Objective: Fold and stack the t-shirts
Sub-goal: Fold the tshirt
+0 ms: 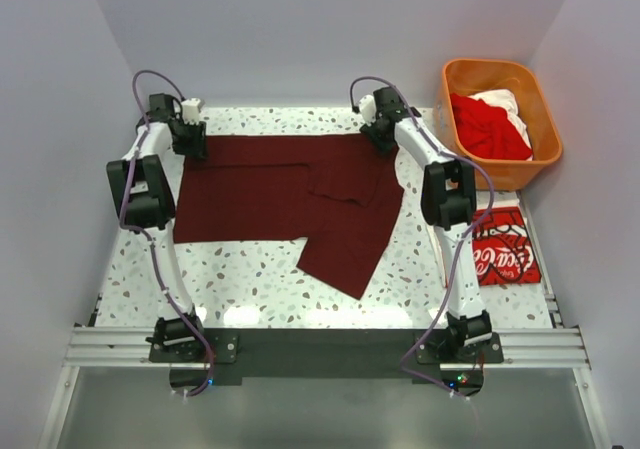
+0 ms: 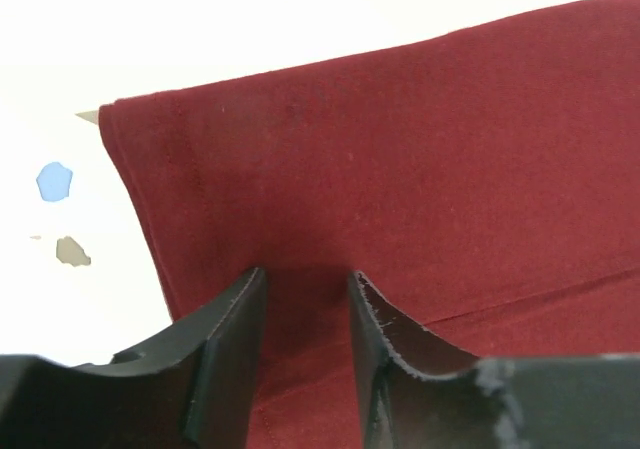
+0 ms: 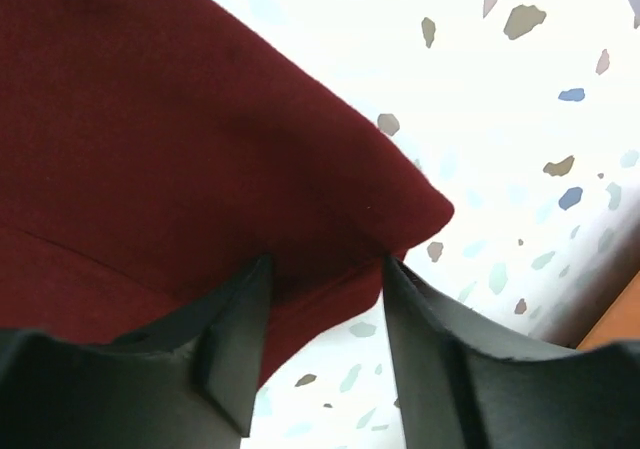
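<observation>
Plain dark maroon cotton t-shirt (image 1: pixel 290 194) lies spread on the speckled white table (image 1: pixel 240 279). Its far edge runs between the two arms; one flap trails toward the near side, right of centre.

Left gripper (image 1: pixel 192 134) sits at the shirt's far left corner and right gripper (image 1: pixel 378 134) at its far right edge. Both have their jaws part-way apart with maroon cloth showing in the gap. The cloth looks straddled, not pinched.

Handling, as I judge it:
- The shirt is light, limp and non-slip. It will sag and crease wherever it is unsupported.
- Take hold at the stitched hem and the corners, where the doubled cloth gives the fingers something to bite.
- Lift both corners together, or the slack side will drag.

What each view adds:
- The overhead view alone shows the whole outline and the overlapped panel near the right arm.
- It also shows a folded bright red shirt with white Coca-Cola script (image 1: pixel 505 254) at the right edge.
- Only there does the orange plastic basket (image 1: pixel 490 64) appear whole, holding red and white shirts (image 1: pixel 490 129).
- The left wrist view shows the hem seam and the squared corner.
- The right wrist view shows a rounded fold of cloth between the fingers, with bare table beyond.
</observation>
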